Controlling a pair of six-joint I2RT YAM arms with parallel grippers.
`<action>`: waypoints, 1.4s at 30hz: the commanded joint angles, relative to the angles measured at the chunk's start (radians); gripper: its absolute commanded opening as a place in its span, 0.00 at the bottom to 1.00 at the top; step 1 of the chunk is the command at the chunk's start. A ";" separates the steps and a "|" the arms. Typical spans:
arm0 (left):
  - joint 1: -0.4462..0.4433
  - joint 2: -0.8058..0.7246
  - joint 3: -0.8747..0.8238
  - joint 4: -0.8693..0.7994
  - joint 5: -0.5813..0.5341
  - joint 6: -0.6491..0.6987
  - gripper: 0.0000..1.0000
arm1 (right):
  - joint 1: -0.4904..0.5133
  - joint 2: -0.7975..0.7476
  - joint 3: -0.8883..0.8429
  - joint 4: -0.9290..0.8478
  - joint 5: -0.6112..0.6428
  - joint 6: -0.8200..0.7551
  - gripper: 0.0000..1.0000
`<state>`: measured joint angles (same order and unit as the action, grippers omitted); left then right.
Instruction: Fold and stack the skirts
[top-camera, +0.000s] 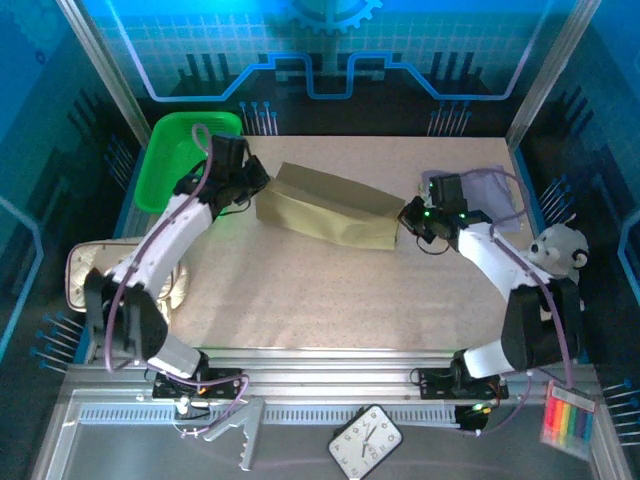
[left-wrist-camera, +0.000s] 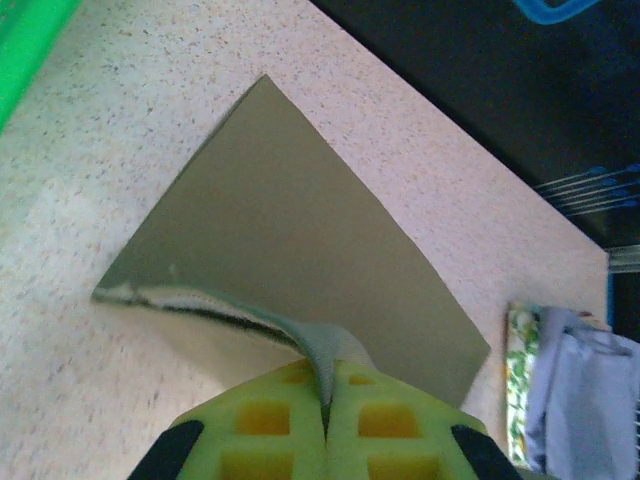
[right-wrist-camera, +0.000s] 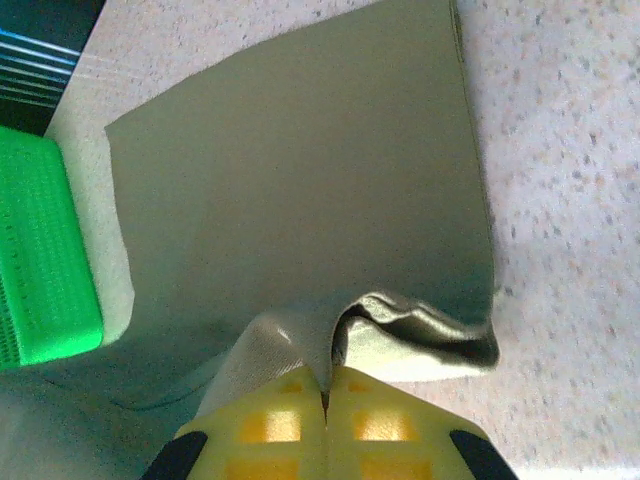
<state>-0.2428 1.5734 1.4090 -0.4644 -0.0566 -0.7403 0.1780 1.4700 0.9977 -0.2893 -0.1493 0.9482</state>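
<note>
The olive-tan skirt (top-camera: 328, 208) hangs above the counter (top-camera: 330, 300) toward twelve o'clock, left fingers (left-wrist-camera: 262, 420) clamped on its nine o'clock end, right fingers (right-wrist-camera: 268, 428) on its three o'clock end; the lavender skirt (top-camera: 495, 190) seemingly sits at two o'clock.

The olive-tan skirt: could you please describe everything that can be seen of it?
The olive-tan skirt is plain, matte cloth, held up and sagging slantwise over the far half of the speckled table. Its left end is pinched in the shut left claw near the green bin, its right end in the shut right claw; a paler inner edge shows at both pinched corners.
</note>
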 joint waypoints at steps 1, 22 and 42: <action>0.029 0.157 0.110 0.054 0.011 0.078 0.00 | -0.020 0.103 0.066 0.077 0.051 -0.034 0.00; 0.054 0.549 0.434 0.142 0.021 0.108 0.00 | -0.083 0.409 0.229 0.068 0.038 -0.040 0.00; 0.023 0.442 -0.192 0.234 0.097 -0.131 0.00 | -0.065 0.501 0.211 -0.071 -0.102 -0.194 0.00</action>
<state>-0.2035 2.0663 1.3506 -0.1963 0.0193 -0.7986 0.1043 1.9949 1.2556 -0.2546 -0.2230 0.8234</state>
